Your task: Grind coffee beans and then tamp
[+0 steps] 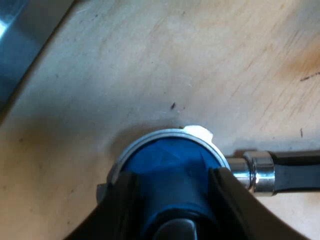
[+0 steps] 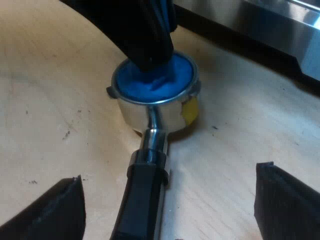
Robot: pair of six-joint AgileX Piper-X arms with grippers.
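The metal holder [image 2: 155, 112] stands on the wooden table with its dark handle [image 2: 142, 200] lying flat. A blue tamper [image 1: 170, 165] sits down inside the holder's rim [image 1: 150, 137]. My left gripper [image 1: 172, 182] is shut on the tamper, with one black finger on each side of its blue body. In the right wrist view that same gripper [image 2: 150, 45] comes down onto the tamper [image 2: 150, 82] from above. My right gripper [image 2: 170, 180] is open, its fingers spread wide on either side of the handle and touching nothing.
The steel base of the espresso machine [image 2: 280, 25] runs close behind the holder, and a steel edge [image 1: 20, 35] shows beyond the tamper. The table [image 1: 175, 60] is light wood. A yellow sticker [image 2: 190, 111] marks the holder's wall.
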